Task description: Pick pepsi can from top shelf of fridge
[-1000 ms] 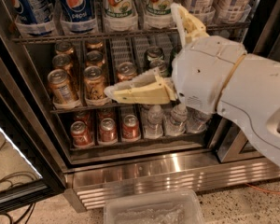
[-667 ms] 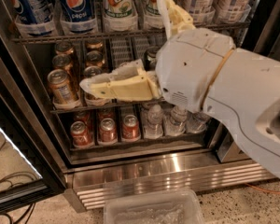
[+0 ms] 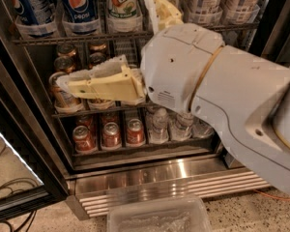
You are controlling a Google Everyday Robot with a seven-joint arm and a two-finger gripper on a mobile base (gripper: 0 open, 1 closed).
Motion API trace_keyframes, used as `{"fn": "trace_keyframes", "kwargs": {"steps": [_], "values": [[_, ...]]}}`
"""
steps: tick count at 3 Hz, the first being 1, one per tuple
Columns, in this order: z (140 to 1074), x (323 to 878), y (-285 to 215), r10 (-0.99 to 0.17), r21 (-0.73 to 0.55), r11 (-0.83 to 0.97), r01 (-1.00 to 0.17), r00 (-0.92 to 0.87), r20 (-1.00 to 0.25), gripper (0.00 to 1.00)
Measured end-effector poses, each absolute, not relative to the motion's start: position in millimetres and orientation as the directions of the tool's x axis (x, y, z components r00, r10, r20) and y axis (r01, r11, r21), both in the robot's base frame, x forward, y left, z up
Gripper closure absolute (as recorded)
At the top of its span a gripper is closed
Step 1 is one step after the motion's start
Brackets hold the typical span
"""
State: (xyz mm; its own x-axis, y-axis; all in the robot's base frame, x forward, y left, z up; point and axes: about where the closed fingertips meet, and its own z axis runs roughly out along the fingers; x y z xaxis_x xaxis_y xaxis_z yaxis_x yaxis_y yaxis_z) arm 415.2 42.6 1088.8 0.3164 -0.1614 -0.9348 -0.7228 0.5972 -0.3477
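Fridge (image 3: 174,174) fills the view, door (image 3: 14,129) open at 9 o'clock. Pepsi can (image 3: 79,6) on top shelf (image 3: 48,38) at 11 o'clock, second can (image 3: 28,4) just left of it, 7UP can (image 3: 122,6) just right. Arm (image 3: 222,91) comes in from 4 o'clock, in front of the shelves. Gripper (image 3: 105,35) at centre-left: one finger (image 3: 101,83) points to 9 o'clock before the middle-shelf cans (image 3: 63,93), the other (image 3: 162,8) points to 12, right of the 7UP can. Bottom shelf: cans (image 3: 111,134) left, bottles (image 3: 159,124) right. Tray (image 3: 157,219) on floor at 6 o'clock.
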Motion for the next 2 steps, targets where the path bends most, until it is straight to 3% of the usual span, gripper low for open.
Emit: {"fn": "trace_keyframes", "kwargs": {"steps": [2], "values": [[1077, 423, 80, -0.122, -0.316, 0.566, -0.761, 0.302, -0.945, 0.0]]}}
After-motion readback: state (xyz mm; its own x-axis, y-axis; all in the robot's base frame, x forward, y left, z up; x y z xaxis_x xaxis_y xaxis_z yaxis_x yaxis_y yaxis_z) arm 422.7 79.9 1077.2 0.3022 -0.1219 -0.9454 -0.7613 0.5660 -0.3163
